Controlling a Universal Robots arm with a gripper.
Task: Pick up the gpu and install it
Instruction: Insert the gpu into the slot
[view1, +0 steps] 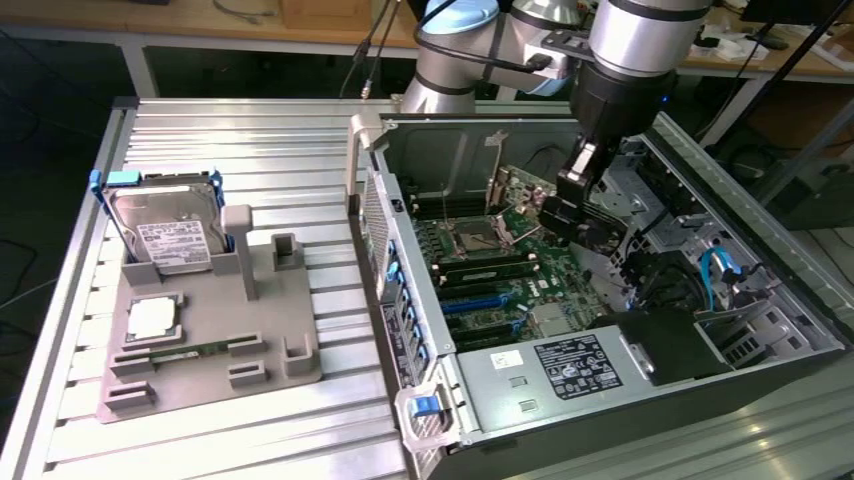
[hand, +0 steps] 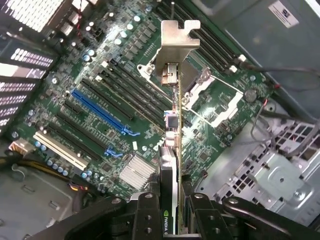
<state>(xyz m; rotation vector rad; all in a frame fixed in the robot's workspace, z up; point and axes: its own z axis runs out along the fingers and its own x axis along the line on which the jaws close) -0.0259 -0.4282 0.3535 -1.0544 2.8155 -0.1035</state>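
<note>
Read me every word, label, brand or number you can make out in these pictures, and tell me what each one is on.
"NVIDIA": on the graphics card gripped in the end effector; whatever follows it is cut off.
Label on the hard drive: too small to read.
Label on the power supply: too small to read.
White sticker on a grey panel in the wrist view: too blurred to read.

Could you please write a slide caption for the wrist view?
The tool holds the gpu edge-on over the motherboard inside the computer case.

Robotics lab; open computer case (view1: 447, 150) on aluminium table (view1: 227, 130), workbenches (view1: 200, 20) behind.
</note>
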